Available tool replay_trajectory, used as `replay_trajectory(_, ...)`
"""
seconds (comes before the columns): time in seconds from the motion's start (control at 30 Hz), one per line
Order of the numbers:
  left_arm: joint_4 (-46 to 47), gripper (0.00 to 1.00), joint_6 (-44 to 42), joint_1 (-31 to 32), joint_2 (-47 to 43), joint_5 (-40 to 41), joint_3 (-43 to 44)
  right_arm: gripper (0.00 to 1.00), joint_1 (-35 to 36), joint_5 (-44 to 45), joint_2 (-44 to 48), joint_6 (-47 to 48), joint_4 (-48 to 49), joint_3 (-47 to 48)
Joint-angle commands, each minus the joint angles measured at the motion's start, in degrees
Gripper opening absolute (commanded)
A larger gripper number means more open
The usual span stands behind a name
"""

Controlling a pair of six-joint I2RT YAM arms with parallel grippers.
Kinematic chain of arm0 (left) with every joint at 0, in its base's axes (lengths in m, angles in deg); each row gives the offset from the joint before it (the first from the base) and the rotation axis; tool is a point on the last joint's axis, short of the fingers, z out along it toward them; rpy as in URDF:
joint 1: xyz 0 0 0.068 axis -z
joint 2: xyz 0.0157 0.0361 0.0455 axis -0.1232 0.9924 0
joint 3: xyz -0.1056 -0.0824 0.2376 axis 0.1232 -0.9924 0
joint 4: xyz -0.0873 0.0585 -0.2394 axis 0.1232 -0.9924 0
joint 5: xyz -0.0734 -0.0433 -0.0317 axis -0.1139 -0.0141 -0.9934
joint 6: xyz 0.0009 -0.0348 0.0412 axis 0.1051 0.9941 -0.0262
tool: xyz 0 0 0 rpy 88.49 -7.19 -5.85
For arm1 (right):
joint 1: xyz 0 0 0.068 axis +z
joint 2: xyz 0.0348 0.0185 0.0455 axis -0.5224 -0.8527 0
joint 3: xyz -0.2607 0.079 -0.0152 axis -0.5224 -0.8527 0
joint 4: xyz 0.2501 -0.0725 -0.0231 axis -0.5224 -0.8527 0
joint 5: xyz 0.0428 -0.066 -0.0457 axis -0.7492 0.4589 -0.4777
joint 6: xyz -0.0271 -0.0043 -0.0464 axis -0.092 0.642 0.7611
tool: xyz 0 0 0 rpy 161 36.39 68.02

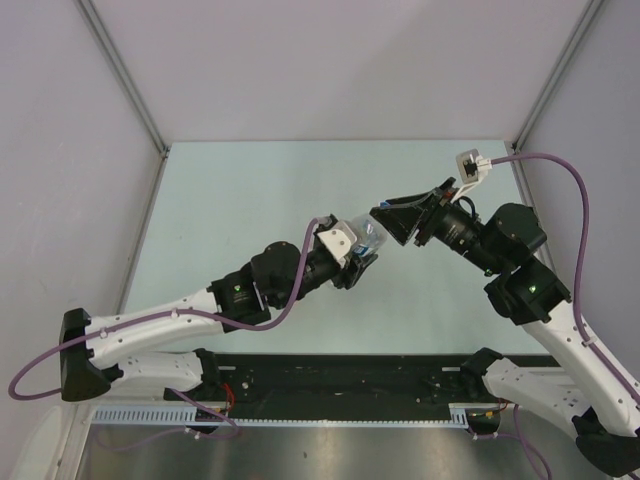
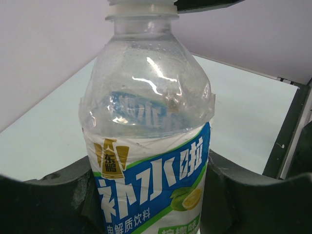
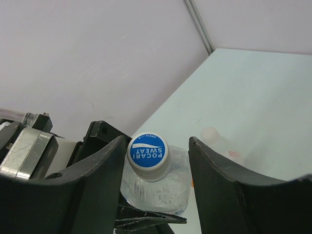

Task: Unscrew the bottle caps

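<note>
**While the left arm steadies the bottle, the right lines up on its cap**

Because a screw cap needs something to turn against, the left arm [image 1: 180, 320] acts as the vise. Its jaws are pressed onto the label of the clear bottle [image 2: 151, 146], one on each side, and they hold it off the counter [image 1: 250, 190] near the middle, with the neck tipped toward the right arm [image 1: 540, 300]. The right jaws are spread, with the blue cap [image 3: 147, 152] between them. The left-hand one sits very close to it, but neither visibly grips it. My guess is that closing on the cap and twisting comes next.

No other bottle or cap shows in any view. Nothing blocks the cap. A purple cable [image 1: 575, 190] loops clear behind the right arm, and a few faint reddish marks [image 3: 234, 153] lie on the counter below.
</note>
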Motion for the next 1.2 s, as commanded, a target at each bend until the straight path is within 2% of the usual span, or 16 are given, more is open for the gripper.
replay_trajectory(0.0,1.14,0.0,-1.45,0.29,0.04,0.83,0.62,0.57,-0.15,-0.48,0.57,1.24,0.24,2.34)
replay_trajectory(0.1,1.14,0.0,-1.45,0.37,0.22,0.92,0.62,0.56,-0.15,0.05,0.66,1.5,-0.11,2.34)
replay_trajectory(0.2,1.14,0.0,-1.45,0.29,0.31,0.74,0.62,0.61,-0.15,0.75,1.01,1.76,-0.38,2.34)
replay_trajectory(0.27,1.05,0.0,-1.45,0.37,0.48,0.74,0.62,0.62,-0.15,0.92,1.18,1.76,-0.29,2.34)
replay_trajectory(0.37,1.05,0.0,-1.45,0.37,0.57,0.66,0.62,0.56,-0.15,1.01,1.1,1.94,-0.64,2.34)
replay_trajectory(0.47,1.05,0.0,-1.36,0.29,0.66,0.83,0.7,0.47,-0.15,1.19,1.18,1.94,-0.91,2.34)
replay_trajectory(0.5,1.05,0.0,-1.45,0.37,0.75,0.83,0.79,0.41,-0.15,1.28,1.18,2.03,-0.99,2.34)
replay_trajectory(0.63,0.96,0.0,-1.45,0.37,0.75,0.83,0.7,0.27,-0.15,1.81,1.45,2.38,-1.34,2.34)
replay_trajectory(0.73,0.88,0.0,-1.27,0.29,0.75,0.75,0.62,0.03,-0.15,2.42,1.8,2.73,-1.61,2.34)
replay_trajectory(0.8,0.35,0.0,-1.18,0.29,0.22,-0.22,0.62,0.0,-0.15,1.63,2.32,4.04,-1.61,2.34)
replay_trajectory(0.9,-1.22,0.0,-0.74,-0.24,-1.09,-10.81,0.62,0.0,-0.15,-0.82,3.47,7.47,-1.61,2.34)
replay_trajectory(0.97,-2.89,0.0,0.83,-1.47,-1.8,-26.44,1.66,0.0,-0.15,-3.71,4.96,9.84,-1.61,2.34)
replay_trajectory(1.03,-5.27,0.0,4.68,-4.45,-1.28,-35.34,2.98,0.0,-0.15,-5.92,6.27,12.65,-1.87,2.34)
replay_trajectory(1.07,-5.28,0.0,5.31,-5.33,-1.19,-44.52,4.12,0.0,-0.23,-8.45,6.54,13.27,-1.96,2.34)
replay_trajectory(1.13,-6.93,0.0,8.64,-7.44,-0.75,-52.74,5.01,0.0,-0.15,-11.28,7.25,14.68,-2.14,2.34)
replay_trajectory(1.17,-7.03,0.0,9.27,-7.88,-0.31,-59.92,5.88,0.0,-0.15,-14.25,7.86,15.12,-2.22,2.34)
